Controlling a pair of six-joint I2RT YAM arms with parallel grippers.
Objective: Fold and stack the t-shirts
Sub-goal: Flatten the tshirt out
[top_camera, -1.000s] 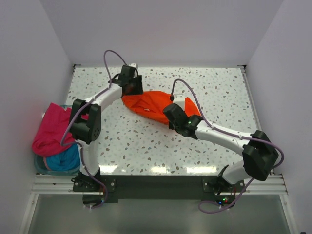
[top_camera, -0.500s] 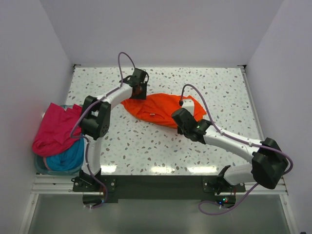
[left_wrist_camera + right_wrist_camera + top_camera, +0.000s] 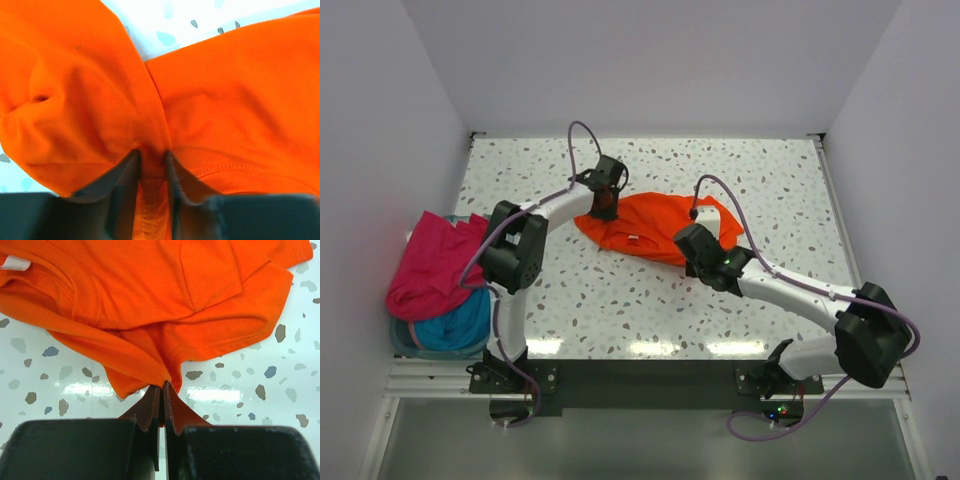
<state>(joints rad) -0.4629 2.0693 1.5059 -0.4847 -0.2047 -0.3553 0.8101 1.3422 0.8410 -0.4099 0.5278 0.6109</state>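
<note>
While L fingers & R fingers clamp orange t-shirt, speckled tabletop, white walls

Three pieces of bright cloth are showing in the top view. One orange t-shirt is lying on the one bench. One magenta-pink t-shirt is hanging over the one pale blue tub, and one bundle of teal-blue cloth is sitting inside it. Whether this bundle is holding one shirt or more, I cannot tell. Two arms are reaching over the bench, the left arm and the right arm. Each is carrying one pincer, so the left pincer and the right pincer are making two. Two purple cables are looping, one along each arm.
</note>
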